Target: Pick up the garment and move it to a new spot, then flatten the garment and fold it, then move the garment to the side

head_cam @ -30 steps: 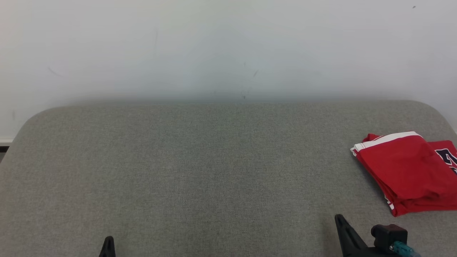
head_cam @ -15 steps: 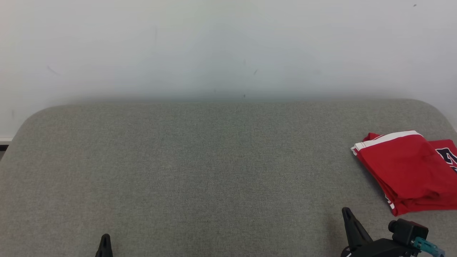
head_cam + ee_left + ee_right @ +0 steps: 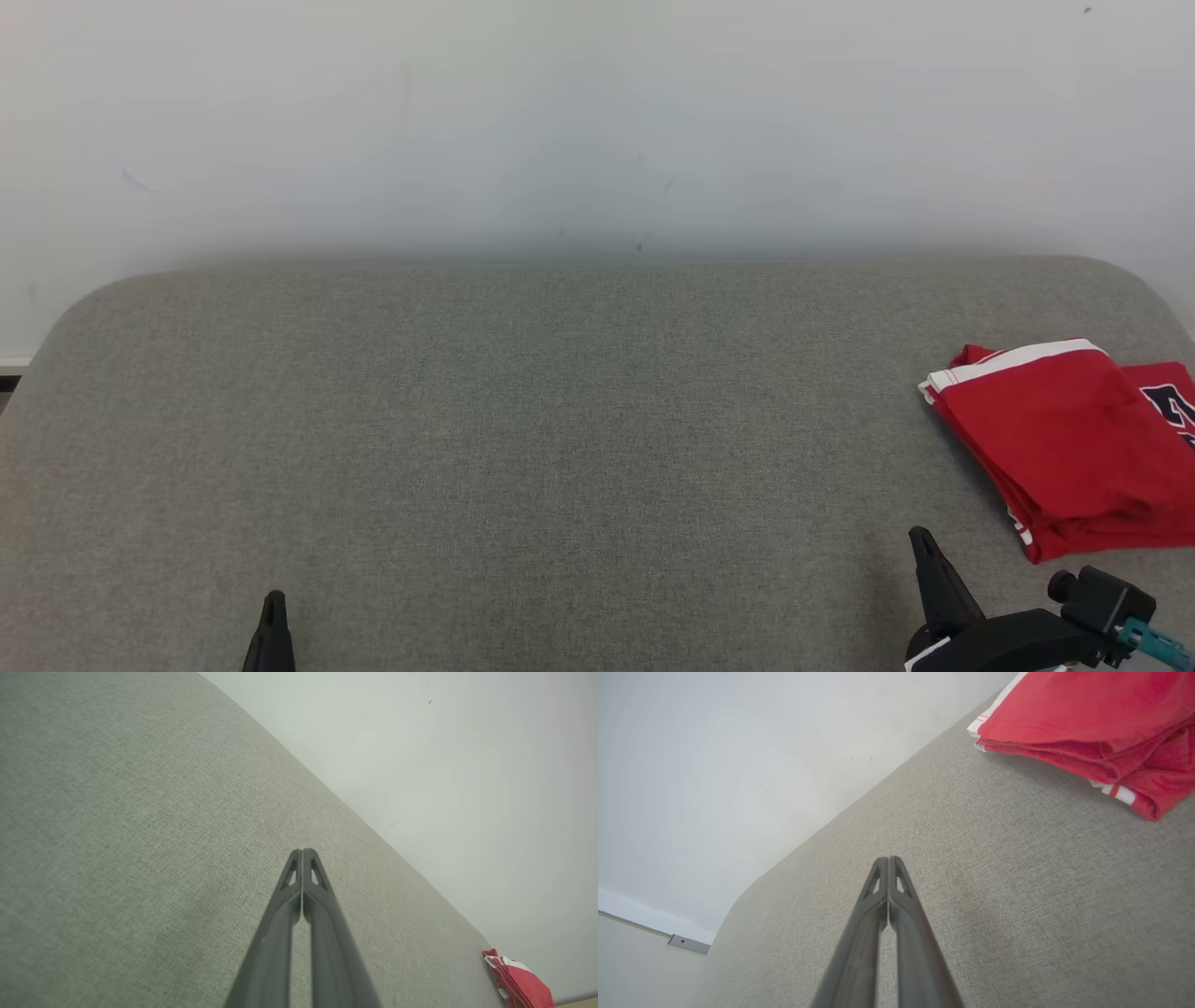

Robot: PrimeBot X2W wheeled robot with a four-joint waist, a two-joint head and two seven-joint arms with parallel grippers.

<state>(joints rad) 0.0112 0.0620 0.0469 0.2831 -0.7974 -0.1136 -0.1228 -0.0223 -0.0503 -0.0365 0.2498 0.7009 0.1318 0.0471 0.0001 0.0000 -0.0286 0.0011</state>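
Garment (image 3: 1074,448) lies folded at the table's (image 3: 560,420) right edge. Left gripper (image 3: 274,599) and right gripper (image 3: 920,537) are closed, empty; retract clear of the folds.

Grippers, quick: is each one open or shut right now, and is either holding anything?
Left gripper: shut, holding nothing.
Right gripper: shut, holding nothing; the folded red garment lies apart from it.

Matt woven table (image 3: 523,420), cloth garment (image 3: 1064,439)
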